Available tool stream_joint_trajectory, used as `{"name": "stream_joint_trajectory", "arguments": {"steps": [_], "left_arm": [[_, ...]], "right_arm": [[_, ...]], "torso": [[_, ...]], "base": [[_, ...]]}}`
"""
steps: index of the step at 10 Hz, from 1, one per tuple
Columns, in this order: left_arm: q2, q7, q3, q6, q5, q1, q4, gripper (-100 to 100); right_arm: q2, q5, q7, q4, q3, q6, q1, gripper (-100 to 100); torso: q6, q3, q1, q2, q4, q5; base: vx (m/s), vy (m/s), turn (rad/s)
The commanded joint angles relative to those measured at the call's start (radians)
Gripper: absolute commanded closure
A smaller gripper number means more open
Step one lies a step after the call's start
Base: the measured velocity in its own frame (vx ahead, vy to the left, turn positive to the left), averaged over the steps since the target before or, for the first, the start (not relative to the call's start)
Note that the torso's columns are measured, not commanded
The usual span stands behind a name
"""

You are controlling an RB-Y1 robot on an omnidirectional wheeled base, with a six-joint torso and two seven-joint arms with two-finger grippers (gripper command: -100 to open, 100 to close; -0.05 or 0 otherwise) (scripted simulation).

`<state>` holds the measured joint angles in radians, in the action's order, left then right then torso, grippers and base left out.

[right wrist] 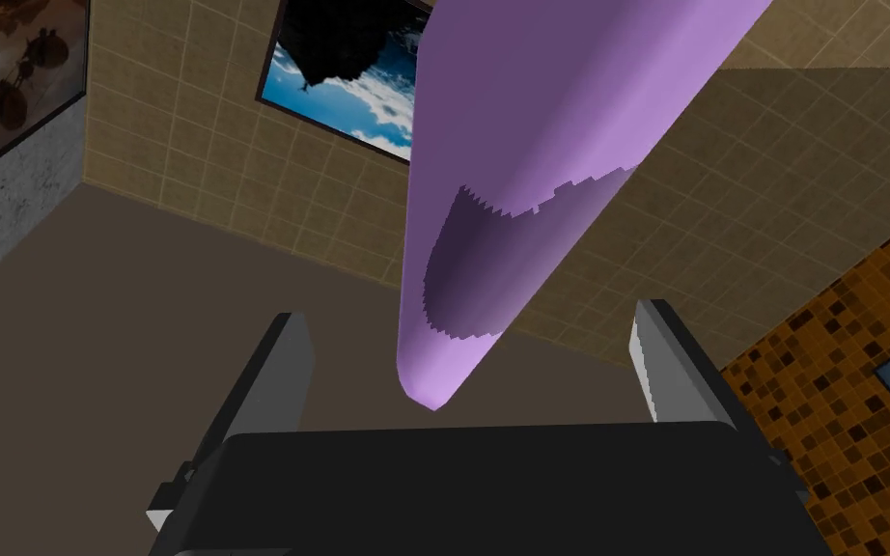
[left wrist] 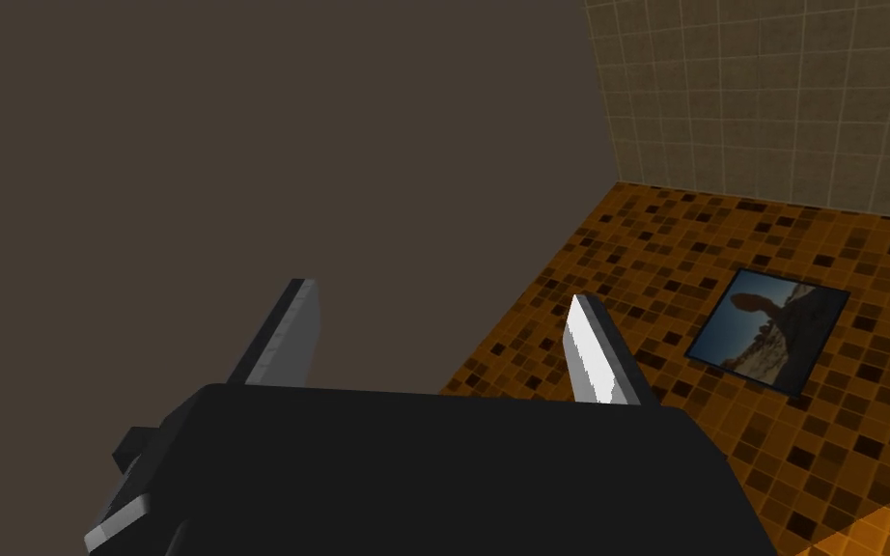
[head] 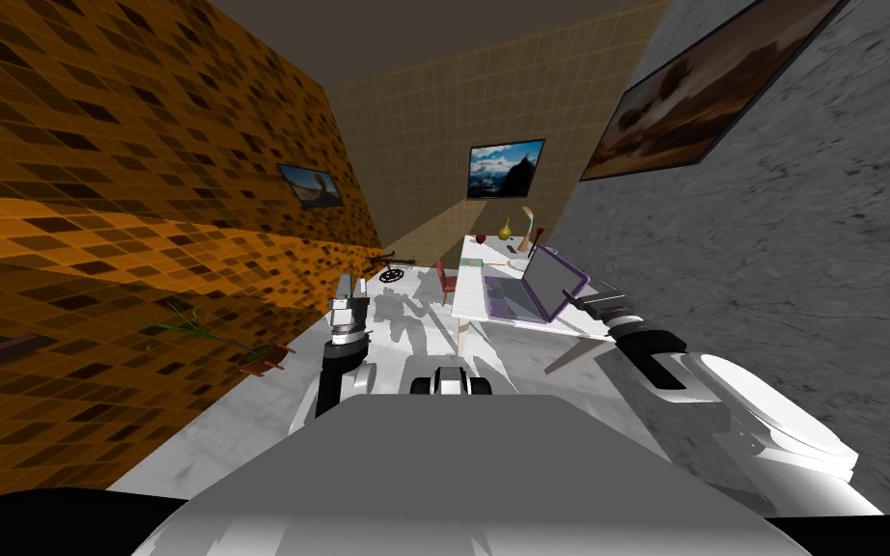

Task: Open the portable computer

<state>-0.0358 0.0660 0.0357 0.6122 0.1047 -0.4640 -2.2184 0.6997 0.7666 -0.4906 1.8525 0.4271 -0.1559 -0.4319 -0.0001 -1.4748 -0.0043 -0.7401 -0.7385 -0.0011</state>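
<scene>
White table [head: 468, 286] beside a grey wall [head: 771, 241]. Right tool [right wrist: 469, 314], fingers spread, straddled the raised purple lid [right wrist: 530, 145] of the laptop [head: 540, 285] on the table; left tool [left wrist: 440, 290] hung spread. Opening appeared nearly complete; withdrawal remained.

Head camera: high, rolled, facing down toward the table [head: 467, 294]. Right wrist camera: aimed upward, close beneath the purple laptop lid [right wrist: 530, 116] (both share the sky picture [head: 505, 169]). Left wrist camera: aimed at the ceiling [left wrist: 240, 145].
</scene>
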Motion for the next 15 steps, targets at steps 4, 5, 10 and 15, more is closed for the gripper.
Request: {"name": "stream_joint_trajectory", "arguments": {"steps": [4, 5, 10, 15], "left_arm": [[0.000, 0.000, 0.000, 0.000, 0.000, 0.000, 0.000, 0], [0.000, 0.000, 0.000, 0.000, 0.000, 0.000, 0.000, 0], [0.000, 0.000, 0.000, 0.000, 0.000, 0.000, 0.000, 0], [0.000, 0.000, 0.000, 0.000, 0.000, 0.000, 0.000, 0]], "right_arm": [[0.020, 0.056, -0.047, -0.013, 0.010, 0.031, -0.005, 100], [0.021, 0.077, -0.066, -0.018, 0.011, 0.040, -0.005, 100], [0.029, 0.178, -0.159, -0.042, 0.020, 0.084, -0.007, 100], [0.009, 0.263, -0.246, -0.097, 0.004, 0.129, 0.020, 100]], "torso": [[-0.005, 0.001, 0.008, 0.001, 0.003, 0.000], [-0.005, -0.001, 0.010, 0.003, 0.004, -0.001], [0.000, -0.002, 0.004, 0.004, 0.001, 0.002], [0.000, -0.001, 0.003, 0.002, 0.001, 0.001]], "base": [[-0.012, 0.033, 0.107], [-0.067, 0.077, 0.154], [-0.057, 0.088, 0.165], [-0.061, 0.041, 0.171]]}}
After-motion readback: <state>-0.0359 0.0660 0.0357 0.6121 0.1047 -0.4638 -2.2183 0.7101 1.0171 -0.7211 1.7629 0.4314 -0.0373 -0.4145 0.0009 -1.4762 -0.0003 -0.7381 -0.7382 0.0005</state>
